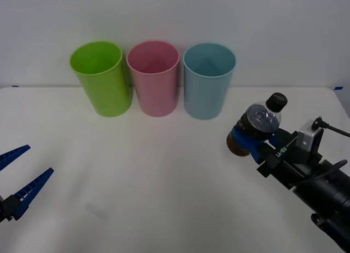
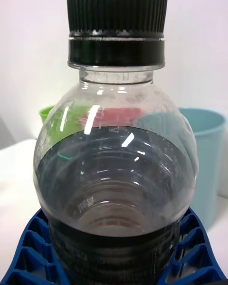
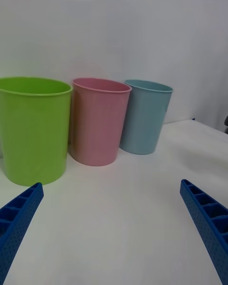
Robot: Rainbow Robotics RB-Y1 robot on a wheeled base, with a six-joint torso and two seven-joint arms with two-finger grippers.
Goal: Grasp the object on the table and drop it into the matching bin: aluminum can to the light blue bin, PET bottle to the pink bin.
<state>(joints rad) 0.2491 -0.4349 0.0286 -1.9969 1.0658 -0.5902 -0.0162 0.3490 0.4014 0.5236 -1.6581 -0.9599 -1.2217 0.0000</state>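
Note:
My right gripper (image 1: 247,139) is shut on the PET bottle (image 1: 257,127), a small clear bottle with dark contents and a black cap, held above the white table (image 1: 164,182) at the right, a little in front of and to the right of the light blue bin (image 1: 208,80). In the right wrist view the bottle (image 2: 116,171) sits between the blue fingers (image 2: 28,251). The pink bin (image 1: 153,78) stands at the back centre, just left of the light blue one. My left gripper (image 1: 16,179) hangs open at the front left, holding nothing.
A lime green bin (image 1: 102,78) stands left of the pink bin (image 3: 97,121); the three touch or nearly touch in a row along the table's back edge. A white wall rises right behind them. Open tabletop lies between the bins and both grippers.

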